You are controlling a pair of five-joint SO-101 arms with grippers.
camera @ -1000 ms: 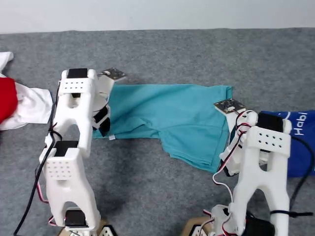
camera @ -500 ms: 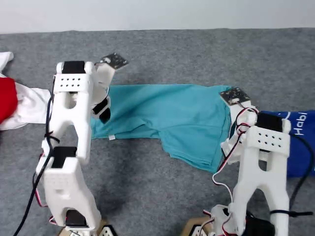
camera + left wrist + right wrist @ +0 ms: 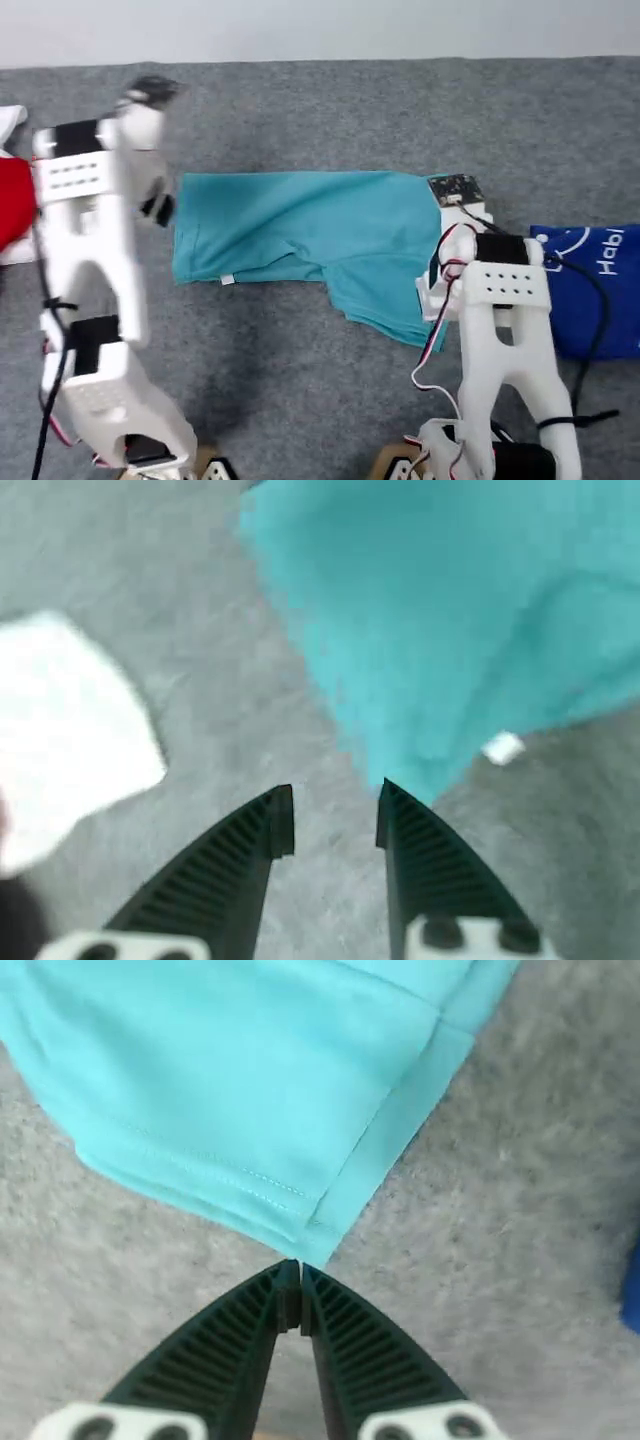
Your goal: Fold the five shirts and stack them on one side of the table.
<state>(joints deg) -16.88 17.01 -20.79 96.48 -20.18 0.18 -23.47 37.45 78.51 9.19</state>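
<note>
Two grippers are working one teal shirt (image 3: 300,225), which is lying rumpled and only partly folded across the middle of the grey surface (image 3: 330,110).

My left gripper (image 3: 335,795) is hovering over bare surface just beside the shirt's left edge. Its fingers are standing a narrow gap apart and holding nothing. A second ago it was sitting over that edge. Since then it has been swinging outward, toward the red garment (image 3: 12,200) and the white garment (image 3: 70,720) at the left margin, so I am judging that edge as released.

My right gripper (image 3: 295,1270) is closed, its tips meeting above the corner of the shirt's hem and holding nothing. Over the same second this arm has been travelling inward. The shirt's right edge has been staying still, near the blue shirt (image 3: 590,300) lying at the right margin.

I am reading this as the teal shirt lying still, with a fold in progress rather than finished. Its lower flap is lying skewed, and no neat rectangle is showing yet. Stacking this shirt is therefore waiting on further folds.
</note>
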